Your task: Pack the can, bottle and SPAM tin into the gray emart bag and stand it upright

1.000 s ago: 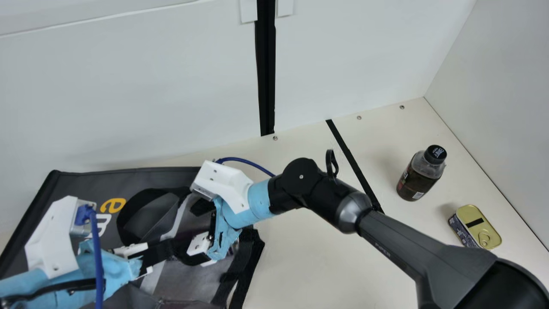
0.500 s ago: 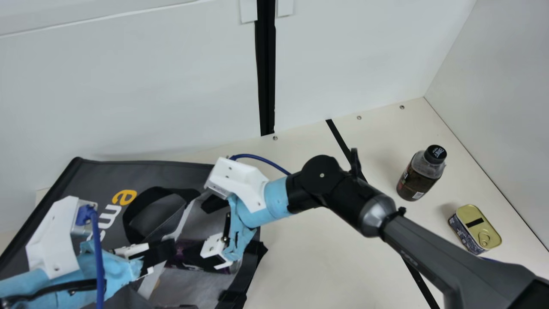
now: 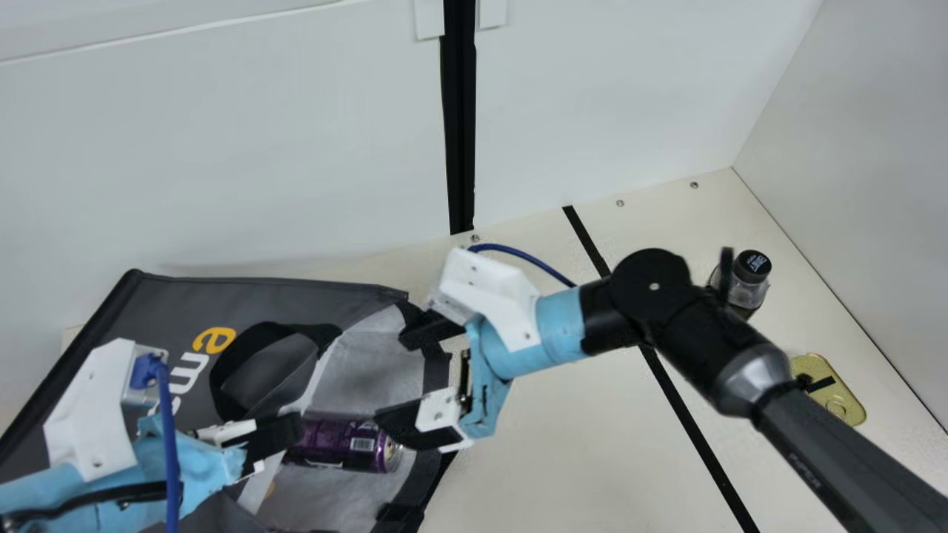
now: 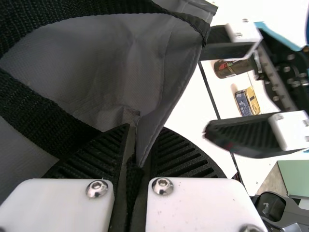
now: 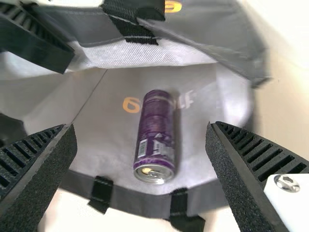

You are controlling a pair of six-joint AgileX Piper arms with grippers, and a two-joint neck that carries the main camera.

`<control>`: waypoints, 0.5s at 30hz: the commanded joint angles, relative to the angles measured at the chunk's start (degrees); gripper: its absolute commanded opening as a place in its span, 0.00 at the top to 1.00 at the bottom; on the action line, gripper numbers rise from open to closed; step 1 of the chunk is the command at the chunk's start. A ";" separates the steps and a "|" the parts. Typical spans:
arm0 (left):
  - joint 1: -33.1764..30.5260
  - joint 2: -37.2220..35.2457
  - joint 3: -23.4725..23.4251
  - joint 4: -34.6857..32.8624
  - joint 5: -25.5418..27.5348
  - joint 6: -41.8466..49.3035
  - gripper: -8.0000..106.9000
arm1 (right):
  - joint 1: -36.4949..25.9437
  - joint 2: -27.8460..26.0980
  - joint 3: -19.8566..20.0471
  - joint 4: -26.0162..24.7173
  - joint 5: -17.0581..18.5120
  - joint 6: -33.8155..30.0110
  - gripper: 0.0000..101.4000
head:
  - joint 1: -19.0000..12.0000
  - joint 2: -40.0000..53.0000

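The purple can (image 3: 344, 444) lay sideways inside the open, tipped-over gray emart bag (image 3: 167, 296), the black-capped bottle (image 3: 748, 285) upright near the gold-topped SPAM tin (image 3: 843, 394).

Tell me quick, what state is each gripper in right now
Left gripper: closed on the gray bag, pinching its fabric.
Right gripper: open and empty; the can lies in the bag.

The main view looks from high up, slanting down over the bench (image 3: 533, 474) to its far right corner and the back wall (image 3: 222, 148). The left wrist view sits close against the bag (image 3: 259, 296) and faces past it toward the bench's right edge, sharing the bottle (image 3: 748, 290) and tin (image 3: 846, 392) with the main view. The right wrist view looks from near into the bag's opening; it and the main view share the can (image 3: 341, 444).
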 commanded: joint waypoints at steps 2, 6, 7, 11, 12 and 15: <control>0.00 0.00 0.00 0.00 0.00 0.00 1.00 | -3.44 -1.35 0.12 0.20 3.61 -0.44 0.06 | -1.21 -0.14; 0.00 0.00 0.00 0.00 0.00 0.00 1.00 | -6.59 -2.94 0.47 0.38 6.45 -1.23 0.06 | -1.21 -0.14; 0.00 0.00 0.00 0.00 0.00 0.00 1.00 | -6.78 -3.28 0.78 0.52 6.45 -1.43 0.06 | -1.21 -0.14; 0.00 0.00 0.00 0.00 0.00 0.00 1.00 | -7.50 -4.72 2.05 0.99 6.45 -2.25 0.06 | -1.21 -0.14; 0.00 0.00 0.00 0.00 0.00 0.00 1.00 | -7.68 -5.09 2.34 1.08 6.45 -2.44 0.06 | -1.21 -0.14; 0.00 0.00 0.00 0.00 0.00 0.00 1.00 | -8.18 -6.20 3.06 1.24 6.45 -2.83 0.06 | -1.21 -0.14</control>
